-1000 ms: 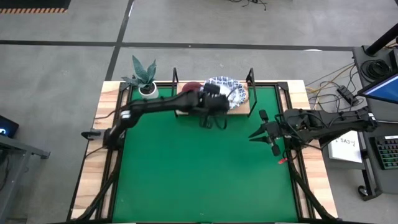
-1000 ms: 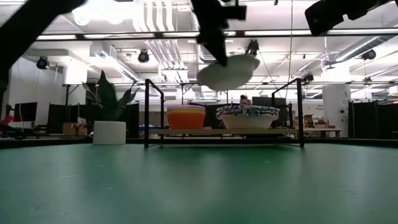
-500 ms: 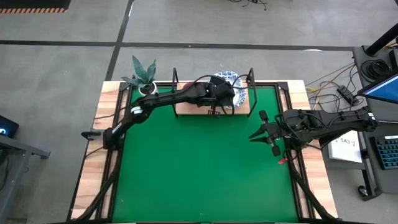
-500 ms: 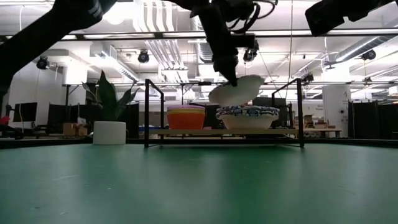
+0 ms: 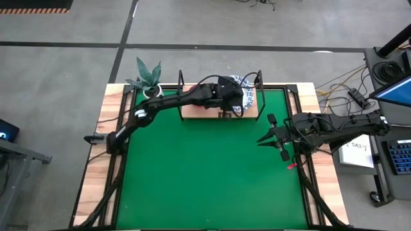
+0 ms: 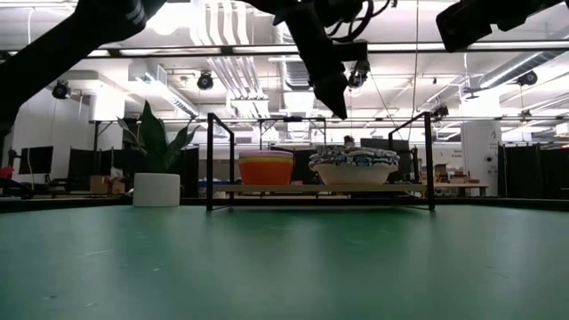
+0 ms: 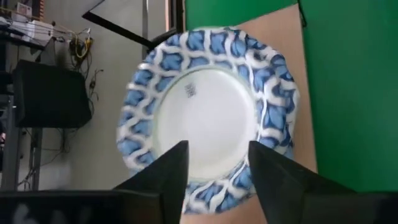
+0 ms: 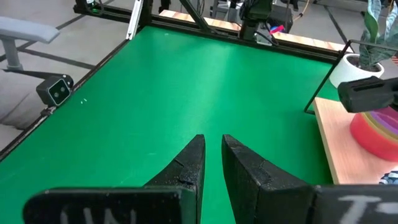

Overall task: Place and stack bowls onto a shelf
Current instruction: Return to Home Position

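Where stacked, blue-rimmed bowls [image 6: 354, 166] on shelf [image 6: 267, 188]

Two dark arms are in view, the left arm [image 5: 173, 102] and the right arm [image 5: 340, 128]. Each ends in one pincer, so there are two: the left pincer [image 7: 217, 152] and the right pincer [image 8: 212, 138]. One wooden shelf [image 5: 192, 112] stands at the far edge of the single green surface [image 5: 205, 173]. It carries two stacks: one of plain coloured bowls [image 6: 266, 167] on the left and one of blue-patterned bowls [image 6: 354, 167] on the right. The number nested in either stack cannot be counted. One potted plant [image 5: 151, 83] stands at the far left.
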`<state>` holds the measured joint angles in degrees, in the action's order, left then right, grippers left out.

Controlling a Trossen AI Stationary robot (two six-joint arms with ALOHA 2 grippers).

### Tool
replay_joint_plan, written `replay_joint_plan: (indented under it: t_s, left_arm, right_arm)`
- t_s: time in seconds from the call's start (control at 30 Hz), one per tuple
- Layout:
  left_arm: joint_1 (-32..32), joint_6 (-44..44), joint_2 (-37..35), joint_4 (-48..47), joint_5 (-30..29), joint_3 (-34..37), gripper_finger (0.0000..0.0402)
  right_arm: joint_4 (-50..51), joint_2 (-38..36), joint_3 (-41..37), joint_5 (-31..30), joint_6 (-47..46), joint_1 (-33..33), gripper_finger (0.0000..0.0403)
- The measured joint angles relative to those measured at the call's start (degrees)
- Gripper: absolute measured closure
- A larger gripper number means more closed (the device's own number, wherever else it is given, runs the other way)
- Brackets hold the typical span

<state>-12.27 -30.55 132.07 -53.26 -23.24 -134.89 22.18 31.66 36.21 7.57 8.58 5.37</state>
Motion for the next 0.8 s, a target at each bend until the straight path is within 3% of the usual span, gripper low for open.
replay_joint_plan:
  t_s: [0.2,0.4,0.5,0.63,0.8]
  left_arm:
    - [1.54,6.13,-2.17,-8.03,2.0,0.0,0.0229]
    - [4.4,14.02,-8.05,-14.73,18.91,1.56,0.0242]
    - [6.97,14.82,-12.04,-14.29,21.03,4.71,0.0251]
    - [10.15,17.33,-20.11,-9.74,20.94,14.8,0.0264]
    - [13.42,22.35,-34.56,5.27,19.26,36.98,0.0276]
  right_arm:
    - [-0.01,0.0,-0.93,0.0,1.01,0.0,0.036]
    - [-6.61,-0.16,-4.31,0.41,7.15,0.0,0.036]
    - [-10.88,-0.86,-6.73,1.88,10.61,-0.04,0.036]
    - [-11.22,-3.35,-8.21,1.9,11.48,-0.15,0.036]
    - [-11.39,-7.4,-8.7,1.92,11.54,-0.15,0.036]
